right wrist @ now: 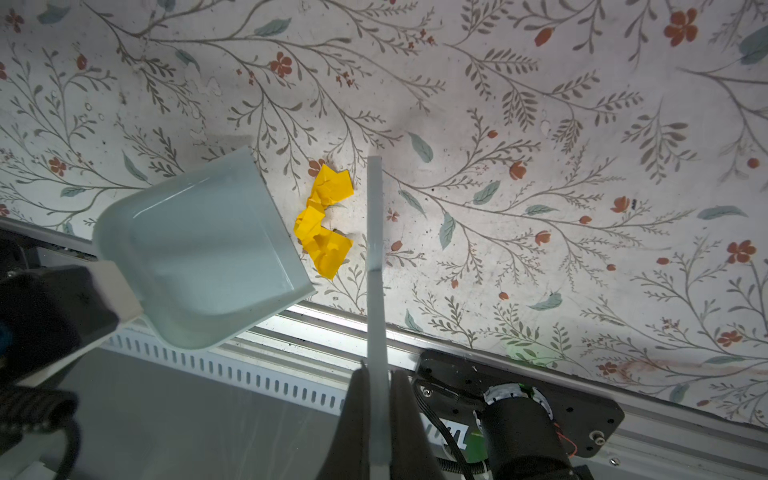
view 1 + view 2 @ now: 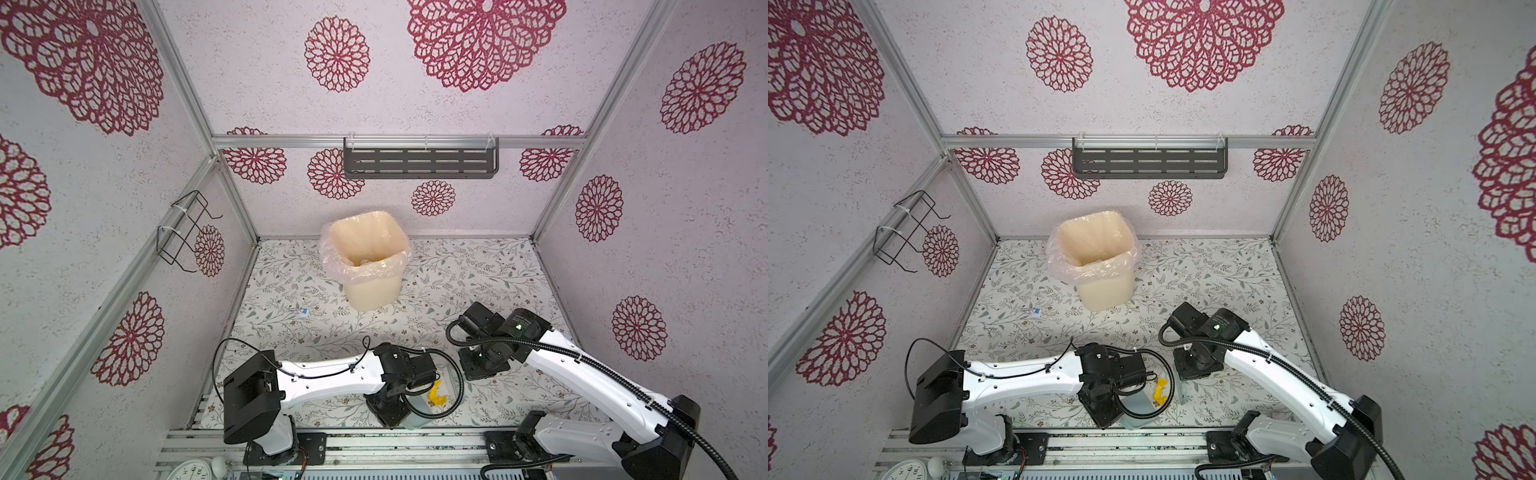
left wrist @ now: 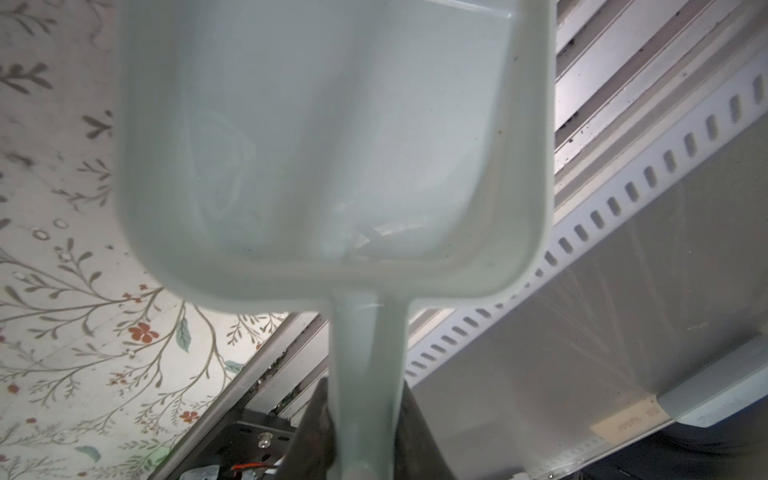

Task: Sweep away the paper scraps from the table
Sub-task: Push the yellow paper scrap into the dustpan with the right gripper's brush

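Note:
Bright yellow paper scraps [image 1: 324, 220] lie crumpled together on the table [image 1: 540, 124] near its front edge; in both top views they show between the two wrists [image 2: 437, 394]. The pale blue dustpan [image 1: 199, 249] rests with its open lip right beside them, its inside bare [image 3: 332, 145]. My left gripper [image 3: 363, 386] is shut on the dustpan's handle. On the scraps' other side stands the brush [image 1: 375, 249], seen edge-on as a thin pale bar [image 2: 1180, 386], apart from the paper. My right gripper [image 1: 376, 374] is shut on the brush.
A cream bin [image 2: 368, 257] with a plastic liner stands at the back middle. A small white-and-blue bit [image 2: 302, 312] lies left of centre. Metal rails [image 2: 415, 440] run along the front edge, under part of the dustpan. Walls close three sides.

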Controlling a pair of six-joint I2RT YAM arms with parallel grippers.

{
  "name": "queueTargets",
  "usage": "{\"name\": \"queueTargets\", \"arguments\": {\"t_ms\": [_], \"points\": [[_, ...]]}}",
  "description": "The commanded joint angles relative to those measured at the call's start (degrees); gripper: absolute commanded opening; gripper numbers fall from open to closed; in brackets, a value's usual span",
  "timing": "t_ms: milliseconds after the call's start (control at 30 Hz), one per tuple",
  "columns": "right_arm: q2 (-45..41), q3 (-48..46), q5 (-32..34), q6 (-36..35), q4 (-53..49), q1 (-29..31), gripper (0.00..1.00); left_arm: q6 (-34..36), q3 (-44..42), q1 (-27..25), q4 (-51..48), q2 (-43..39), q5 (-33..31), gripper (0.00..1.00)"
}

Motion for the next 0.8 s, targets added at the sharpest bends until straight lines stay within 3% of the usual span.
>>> {"name": "queueTargets", "arguments": {"t_ms": [0,767], "points": [[0.6,-0.2,0.0,1.1,2.0,-0.1,0.00,2.1,1.1,0.8,2.0,0.5,-0.8,0.00],[8.8,11.7,-3.8,-2.7,1.5,7.2,0.00,6.3,-1.7,4.9,8.2,1.6,-2.0,0.00]]}}
